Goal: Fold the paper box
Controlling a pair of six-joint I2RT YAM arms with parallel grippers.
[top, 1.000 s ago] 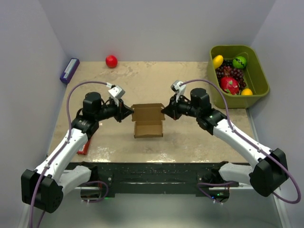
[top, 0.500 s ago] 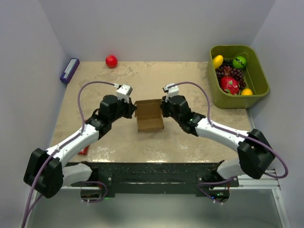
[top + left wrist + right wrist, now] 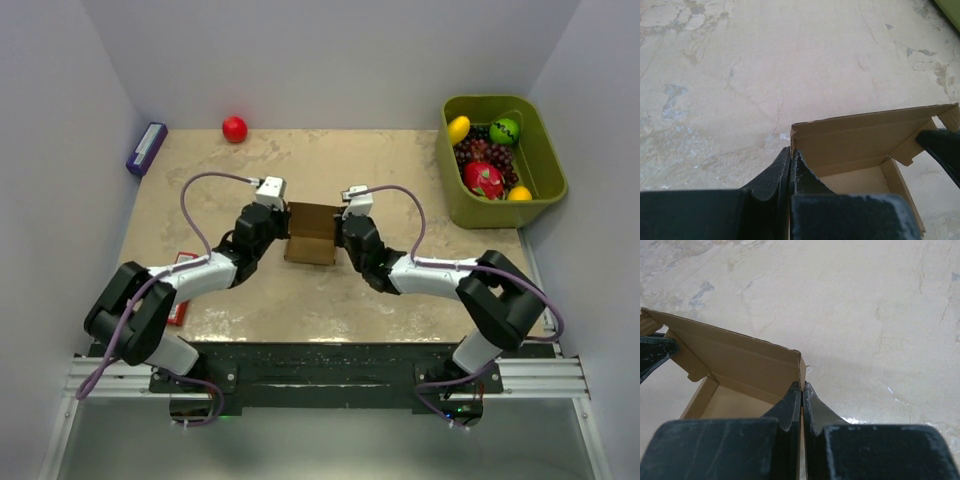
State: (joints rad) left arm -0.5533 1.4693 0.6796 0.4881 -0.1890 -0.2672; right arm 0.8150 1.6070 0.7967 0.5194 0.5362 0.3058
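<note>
The paper box [image 3: 310, 235] is plain brown cardboard and is held above the table between my two grippers, its side walls standing up. My left gripper [image 3: 285, 232] is shut on the left edge of the box's raised lid. In the left wrist view the fingertips [image 3: 791, 156] pinch that edge, with the lid and the box's [image 3: 860, 137] floor beyond. My right gripper [image 3: 341, 232] is shut on the lid's right edge. Seen from the right wrist, the gripper [image 3: 802, 388] clamps the thin cardboard edge, and the box's [image 3: 735, 360] inside opens to the left.
A green bin [image 3: 548, 190] of fruit stands at the back right. A red ball [image 3: 234, 128] and a purple-blue box [image 3: 146, 148] lie at the back left. A flat red packet [image 3: 181, 290] lies under the left arm.
Both grippers have moved slightly away from the bases, still shut on the box. The box has kept its open shape and been lowered toward the table.
</note>
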